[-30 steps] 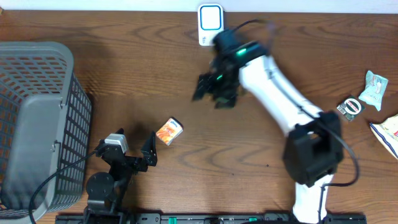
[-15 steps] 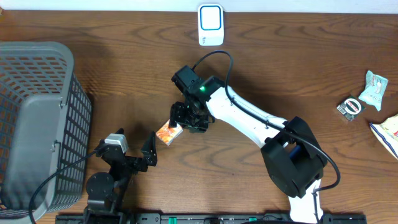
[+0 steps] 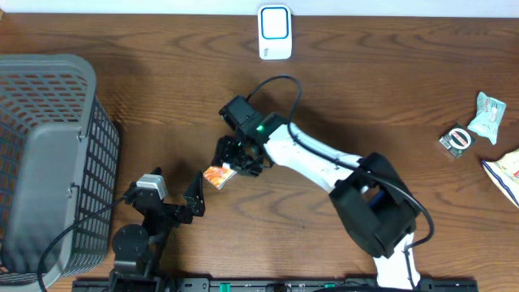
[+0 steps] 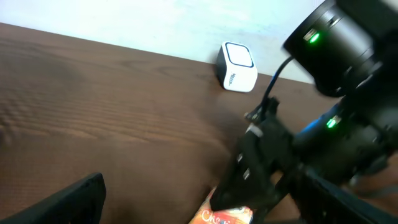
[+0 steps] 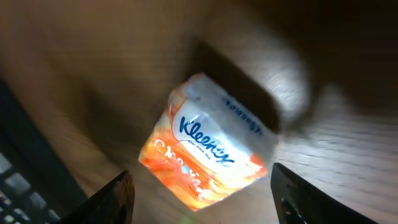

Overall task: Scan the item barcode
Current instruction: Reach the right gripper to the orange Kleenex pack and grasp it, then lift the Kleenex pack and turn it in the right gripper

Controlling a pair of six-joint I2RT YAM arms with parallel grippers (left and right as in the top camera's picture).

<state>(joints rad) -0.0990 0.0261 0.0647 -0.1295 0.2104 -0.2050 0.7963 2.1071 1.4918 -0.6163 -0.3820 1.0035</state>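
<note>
My right pincer (image 3: 233,161) stands spread over the Kleenex pack (image 5: 208,146), one finger on each side. The pack lies on the table (image 3: 162,97) just beside my left pincer (image 3: 166,196), which gapes wide, holding nothing.

Glossy tissue pack (image 5: 208,146); grained wood table (image 3: 162,97)

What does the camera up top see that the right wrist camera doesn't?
Only the top camera shows the white scanner, the left claw and small packets far right. Only the right wrist camera shows the word Kleenex on the tissue pack. Both show that orange pack, the open right claw either side of it, and the wooden table.
</note>
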